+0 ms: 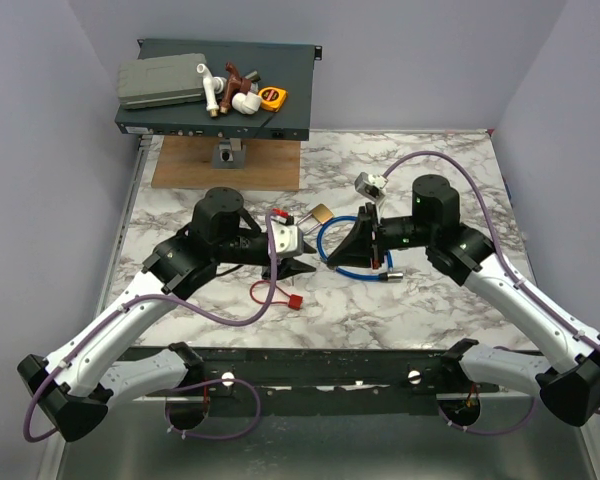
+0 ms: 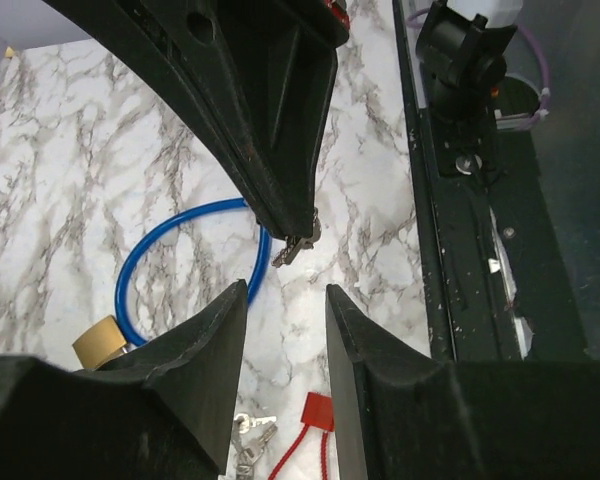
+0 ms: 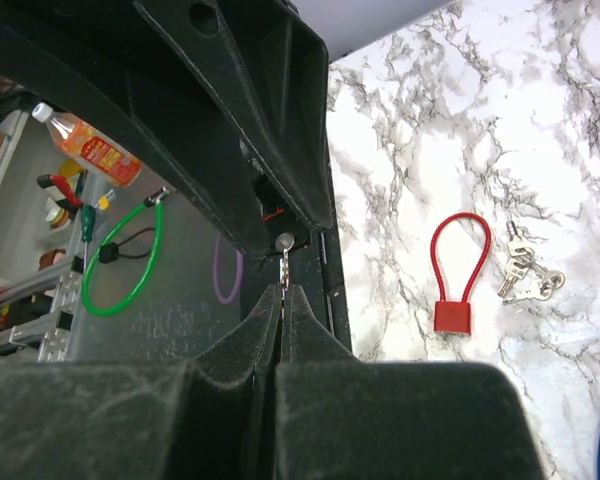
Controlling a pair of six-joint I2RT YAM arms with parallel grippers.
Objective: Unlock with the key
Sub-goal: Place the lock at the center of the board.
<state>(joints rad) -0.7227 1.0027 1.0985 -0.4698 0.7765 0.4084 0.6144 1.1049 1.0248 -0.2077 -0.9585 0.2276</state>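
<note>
1. While no lock had the key in it, the left gripper point(image 2: 285, 300) hung over the marble table point(image 2: 80, 150). Its fingers stood a narrow gap apart, with nothing between them.
2. A red cord loop point(image 3: 453, 317) lay flat on the marble with a bunch of loose keys point(image 3: 525, 272) just beside it. Neither gripper touched them.
3. The brass padlock point(image 2: 98, 342) lay on the table, apart from both grippers. Its keyhole could not be seen.
4. The key point(image 3: 283, 245), small and silver, was off the table, pinched in the closed tips of the right gripper point(image 3: 283, 292). Its blade pointed toward the left gripper's tips; contact there could not be told.
5. The blue cable lock point(image 2: 262, 258) lay on the table under the two grippers, not gripped by either.
6. Judgement: the key had been picked up and was held. Bringing it to a lock, inserting it and turning it were not yet done. Which lock was meant could not be told.
</note>
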